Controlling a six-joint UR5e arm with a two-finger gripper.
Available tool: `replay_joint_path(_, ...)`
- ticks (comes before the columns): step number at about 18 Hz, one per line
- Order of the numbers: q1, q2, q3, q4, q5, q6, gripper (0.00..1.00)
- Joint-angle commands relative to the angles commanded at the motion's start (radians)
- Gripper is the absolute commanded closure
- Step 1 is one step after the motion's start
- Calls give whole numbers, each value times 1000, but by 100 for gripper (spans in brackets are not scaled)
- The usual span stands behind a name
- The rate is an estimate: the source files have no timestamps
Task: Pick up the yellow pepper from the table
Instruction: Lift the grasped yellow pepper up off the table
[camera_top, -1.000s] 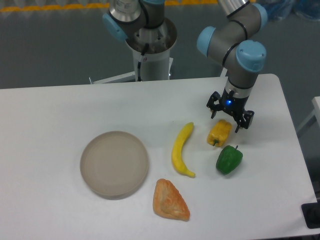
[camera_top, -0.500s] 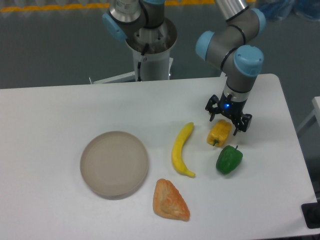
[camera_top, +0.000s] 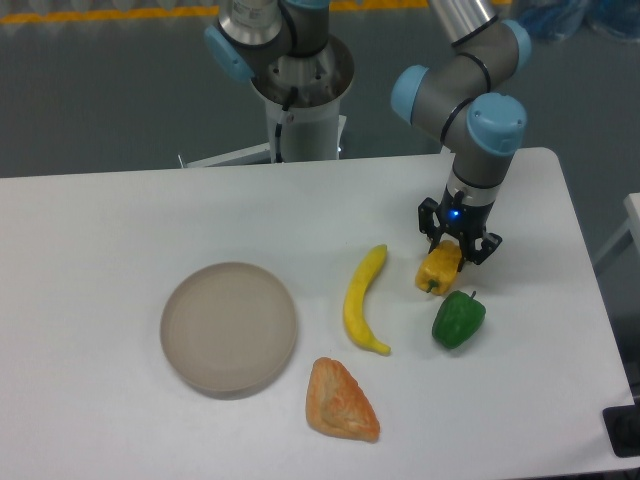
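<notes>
**Claw narrows over the pepper**

Since a moment ago the gripper (camera_top: 458, 241) has narrowed, its fingers flanking the yellow pepper (camera_top: 438, 271); a firm grasp cannot be told. Blocky, lobed, yellow-orange, it lies on the table (camera_top: 120, 220), between banana (camera_top: 363, 298) and green pepper (camera_top: 459, 318).

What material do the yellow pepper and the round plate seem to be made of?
The yellow pepper, under the tool, looks like smooth moulded plastic: even colour, soft sheen. The plate looks like matte, opaque grey plastic, though ceramic cannot be excluded.
</notes>
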Motion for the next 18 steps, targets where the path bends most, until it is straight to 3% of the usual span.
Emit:
replay_joint_path(5, 2, 9, 44, -3, 3, 5, 63)
replay_joint_path(11, -2, 25, 205, -25, 9, 9, 63)
replay_joint_path(18, -14, 5, 389, -161, 18, 9, 64)
